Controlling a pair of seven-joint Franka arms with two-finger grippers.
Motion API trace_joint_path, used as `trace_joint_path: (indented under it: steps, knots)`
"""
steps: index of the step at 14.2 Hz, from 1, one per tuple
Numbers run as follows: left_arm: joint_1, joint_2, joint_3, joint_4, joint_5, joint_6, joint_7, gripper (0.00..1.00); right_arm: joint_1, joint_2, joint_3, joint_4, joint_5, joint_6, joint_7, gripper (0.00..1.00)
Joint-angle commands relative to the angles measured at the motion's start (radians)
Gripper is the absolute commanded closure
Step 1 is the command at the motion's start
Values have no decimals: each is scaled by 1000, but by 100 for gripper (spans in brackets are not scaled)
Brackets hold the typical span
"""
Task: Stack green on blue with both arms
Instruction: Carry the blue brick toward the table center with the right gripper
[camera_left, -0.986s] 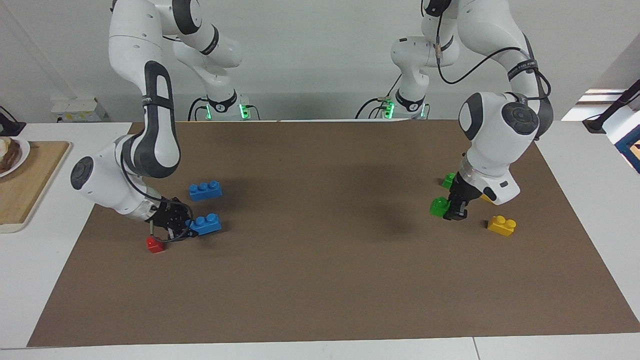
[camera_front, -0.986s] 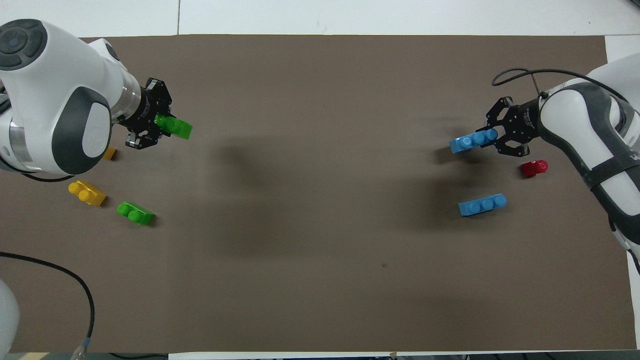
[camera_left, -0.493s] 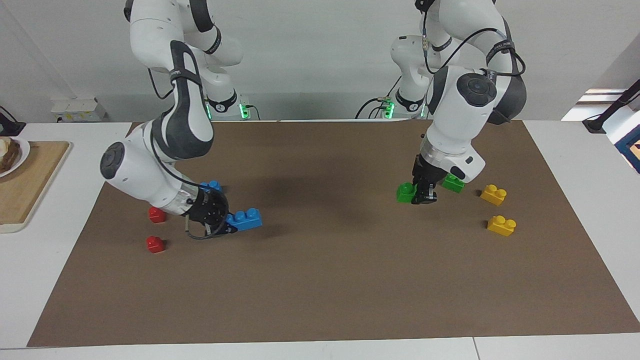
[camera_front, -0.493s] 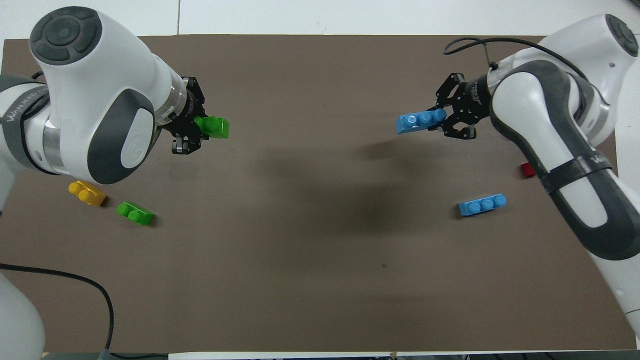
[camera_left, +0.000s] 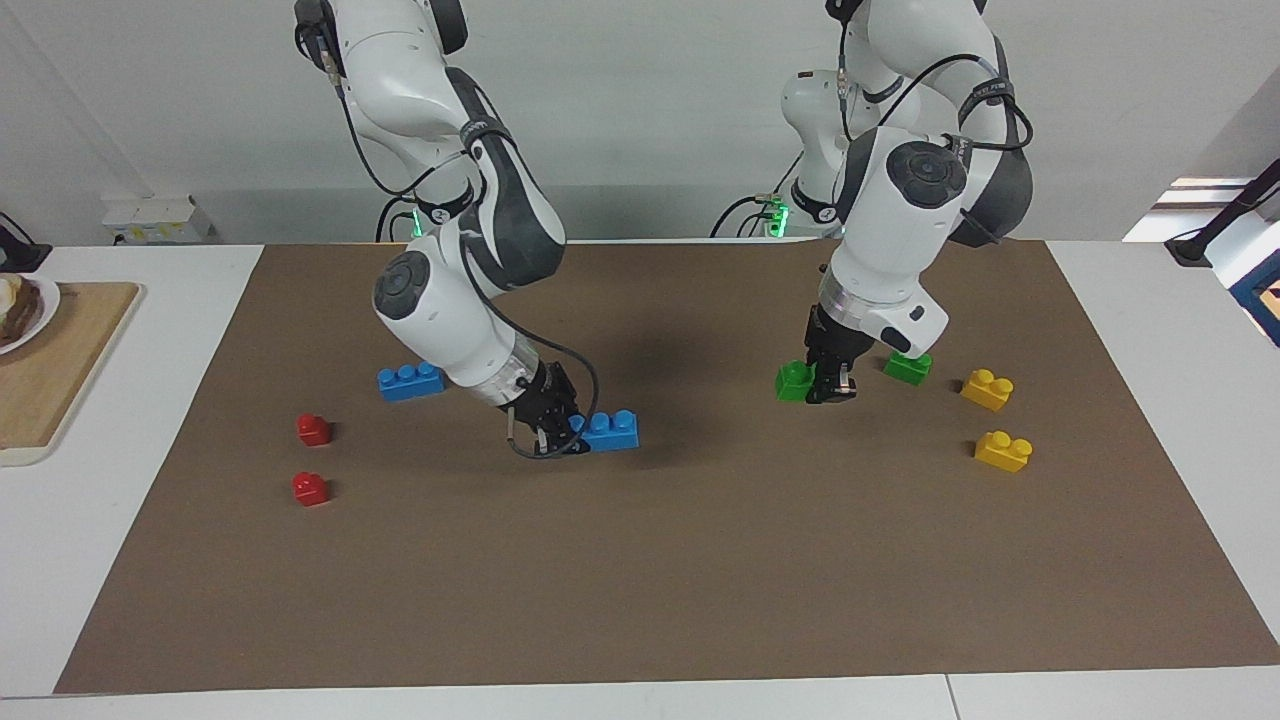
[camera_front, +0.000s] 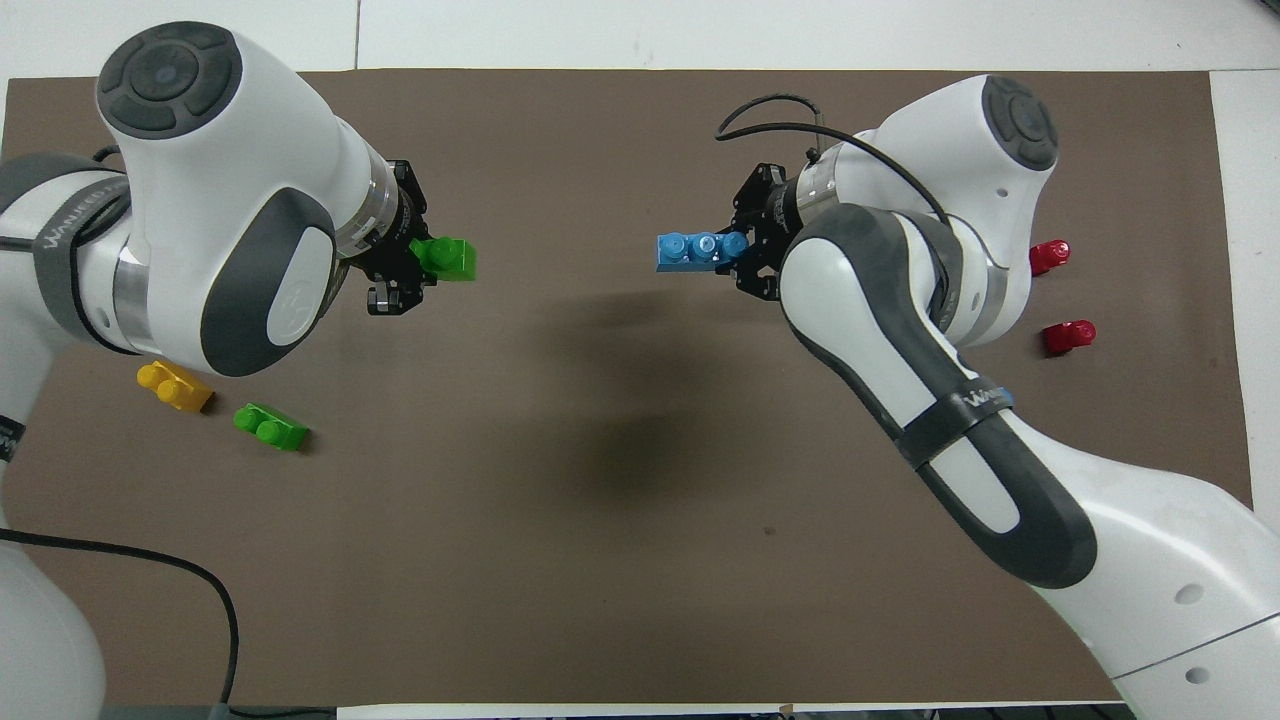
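Carrying both bricks above mid-table, nothing stacked yet.
Your left gripper (camera_left: 822, 385) clamps the green brick (camera_left: 794, 382); your right gripper (camera_left: 556, 432) clamps the blue brick (camera_left: 611, 430).

Glossy plastic bricks (camera_left: 611, 431), matt mat (camera_left: 660, 580)

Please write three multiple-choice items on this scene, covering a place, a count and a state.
1. Where is the spare blue brick?
A. on the mat, toward the right arm's end
B. on the cutting board
C. on a yellow brick

2. How many red bricks lie on the mat?
A. one
B. two
C. four

3. What does the left gripper hold?
A. nothing
B. a yellow brick
C. a green brick

Answers:
1 A: the spare blue brick lies there.
2 B: red bricks and.
3 C: the left gripper clamps the green brick.
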Motion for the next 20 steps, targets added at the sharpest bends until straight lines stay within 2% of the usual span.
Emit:
trace_joint_path:
  steps: [1, 8, 13, 17, 20]
  knots:
    - [-13, -13, 9, -3, 8, -17, -22, 100, 47, -18, -4, -99, 21, 109, 25, 100]
    - [-13, -13, 9, -11, 8, -6, -22, 100, 141, 36, -4, -159, 22, 298, 110, 100]
    - [-21, -28, 9, -61, 8, 58, -43, 100, 142, 57, -4, -162, 22, 318, 139, 100]
    - [-67, -44, 9, -133, 8, 152, -98, 100, 153, 74, -4, -165, 22, 338, 168, 100]
    - [-105, -36, 9, -146, 11, 184, -130, 100, 159, 80, -4, -168, 22, 340, 185, 100]
